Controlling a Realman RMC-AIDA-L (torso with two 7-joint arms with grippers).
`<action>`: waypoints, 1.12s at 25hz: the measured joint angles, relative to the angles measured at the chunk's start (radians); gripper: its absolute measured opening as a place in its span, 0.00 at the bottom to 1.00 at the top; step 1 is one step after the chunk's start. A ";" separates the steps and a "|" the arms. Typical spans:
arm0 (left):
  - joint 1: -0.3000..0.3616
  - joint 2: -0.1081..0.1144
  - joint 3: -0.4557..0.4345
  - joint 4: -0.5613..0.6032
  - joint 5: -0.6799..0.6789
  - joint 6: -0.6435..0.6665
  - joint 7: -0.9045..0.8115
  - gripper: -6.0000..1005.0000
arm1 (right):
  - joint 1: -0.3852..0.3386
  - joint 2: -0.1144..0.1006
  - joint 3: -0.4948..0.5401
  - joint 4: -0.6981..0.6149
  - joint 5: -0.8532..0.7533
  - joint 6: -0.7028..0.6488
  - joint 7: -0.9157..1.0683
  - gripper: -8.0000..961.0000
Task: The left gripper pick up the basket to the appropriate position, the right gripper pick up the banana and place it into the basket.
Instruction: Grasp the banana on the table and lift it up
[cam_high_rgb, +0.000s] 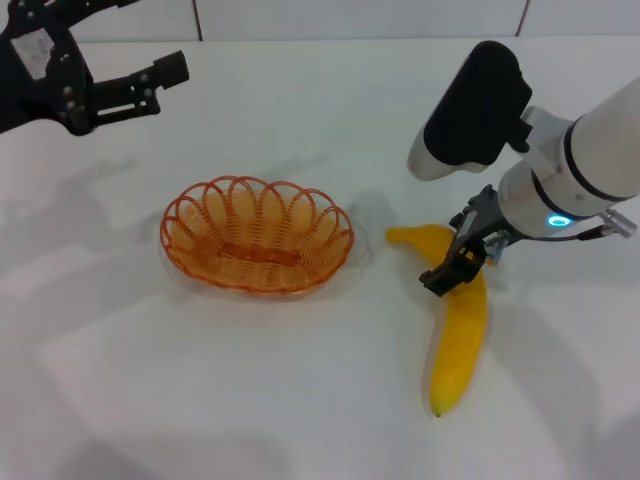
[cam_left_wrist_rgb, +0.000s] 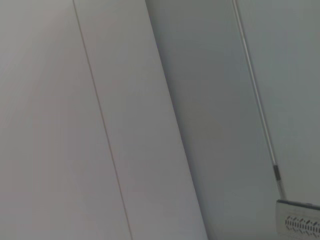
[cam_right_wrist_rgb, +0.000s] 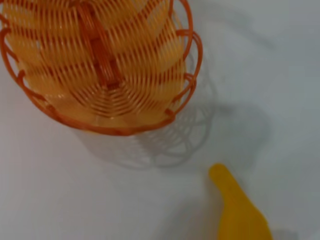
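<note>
Sitting flat on the white table (cam_high_rgb: 300, 420), the basket (cam_high_rgb: 257, 234) lay a little left of the scene's middle, its scalloped orange rim unbroken and nothing inside it. Bare tabletop ran all round it: a broad stretch on the near side, a strip toward the far wall, and a narrow gap on its right before the banana (cam_high_rgb: 458, 330) began. The banana lay to the right of the basket, apart from it, its curved stem end pointing left toward the basket's right rim and its long body running toward the near edge. The right gripper (cam_high_rgb: 458, 268) was down over the upper part of the banana, near the bend, with its black fingers (cam_high_rgb: 447, 277) low against the yellow skin; whether they had clamped the fruit or merely straddled it could not be told from the head view. In the right wrist view the basket's (cam_right_wrist_rgb: 100, 65) looped edge and the banana's (cam_right_wrist_rgb: 240, 210) narrow end showed with a band of table and shadow between them, not touching. The left gripper (cam_high_rgb: 140, 85) hung raised at the far left, well apart from the basket, its two fingers spread and holding nothing, leaving the whole left side of the table free. Its wrist camera showed pale panels, a thin rod and part of a white slotted object.
</note>
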 joint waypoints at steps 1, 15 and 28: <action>0.000 0.000 0.000 0.000 0.000 0.000 0.000 0.89 | 0.002 0.000 0.000 0.004 0.000 0.000 0.000 0.90; -0.001 -0.002 0.000 -0.001 0.001 -0.002 0.002 0.89 | 0.015 -0.001 0.004 0.007 0.000 -0.013 0.029 0.90; 0.000 -0.004 -0.003 -0.001 0.001 -0.001 0.005 0.89 | 0.032 -0.003 0.008 0.012 -0.002 -0.038 0.040 0.67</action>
